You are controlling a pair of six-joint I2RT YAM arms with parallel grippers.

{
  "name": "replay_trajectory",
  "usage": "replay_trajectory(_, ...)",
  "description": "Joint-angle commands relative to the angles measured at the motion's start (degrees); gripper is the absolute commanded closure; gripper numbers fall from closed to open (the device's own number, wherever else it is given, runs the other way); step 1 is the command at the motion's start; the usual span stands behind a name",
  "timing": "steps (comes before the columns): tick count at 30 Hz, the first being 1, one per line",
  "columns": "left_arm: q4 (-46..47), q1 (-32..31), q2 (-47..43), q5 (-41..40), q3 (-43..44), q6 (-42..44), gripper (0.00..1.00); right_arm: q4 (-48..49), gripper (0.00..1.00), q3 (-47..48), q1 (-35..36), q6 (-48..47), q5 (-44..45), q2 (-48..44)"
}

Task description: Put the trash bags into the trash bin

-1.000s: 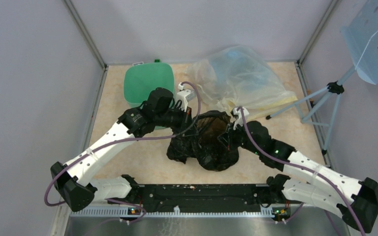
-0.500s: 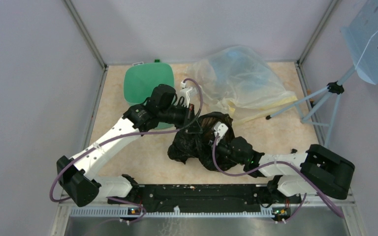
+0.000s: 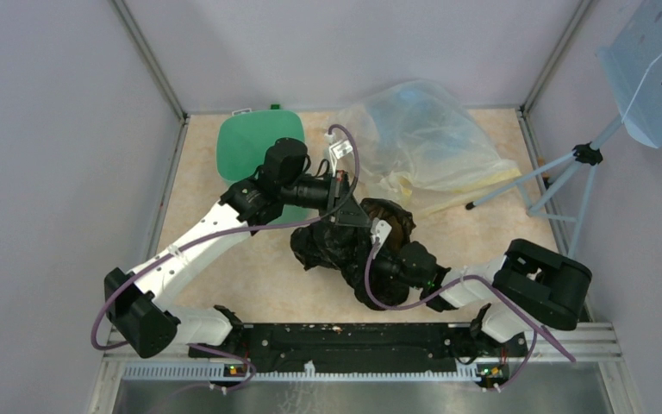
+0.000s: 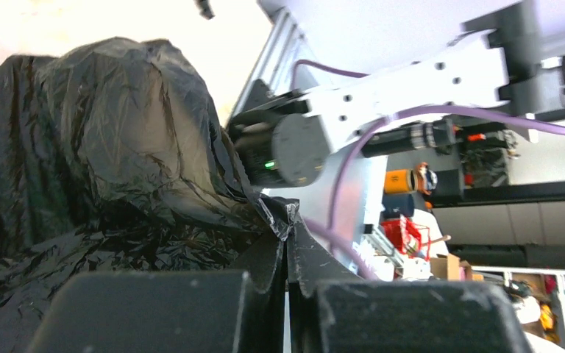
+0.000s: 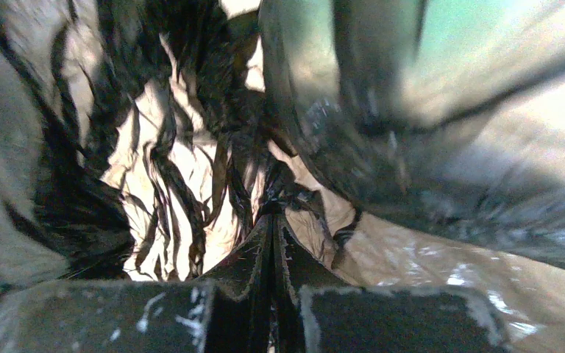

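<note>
Left gripper [image 4: 288, 229] and right gripper [image 5: 272, 220] are both pinched shut on the black trash bag [image 3: 323, 252], which sits crumpled in the middle of the table [image 3: 250, 276] (not in yet). Lift both sides together, high over the rim of the green trash bin [image 3: 246, 147] at the far left, away from the big clear bag [image 3: 422, 138].

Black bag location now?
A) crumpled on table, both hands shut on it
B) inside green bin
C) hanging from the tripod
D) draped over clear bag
A: the black bag lies crumpled on the table short of the green bin, and the wrist views show the left hand and right hand shut on its plastic.
</note>
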Motion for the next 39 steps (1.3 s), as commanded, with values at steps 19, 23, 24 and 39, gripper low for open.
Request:
replay_trajectory(19,-0.5,2.5,-5.2,12.4,24.2,-3.6,1.00,-19.1,1.00,-0.2,-1.9,6.0,14.6,-15.2)
replay_trajectory(23,-13.1,2.6,-5.3,4.3,20.9,6.9,1.00,-30.1,1.00,1.4,-3.3,5.5,19.7,-25.3)
replay_trajectory(24,-14.4,2.5,-5.4,2.9,19.4,8.4,1.00,-32.8,1.00,2.0,-4.2,5.6,20.8,-27.5)
replay_trajectory(39,-20.9,2.5,-9.8,-15.6,12.9,21.6,1.00,-65.7,1.00,18.6,-13.6,16.3,46.3,-27.9)
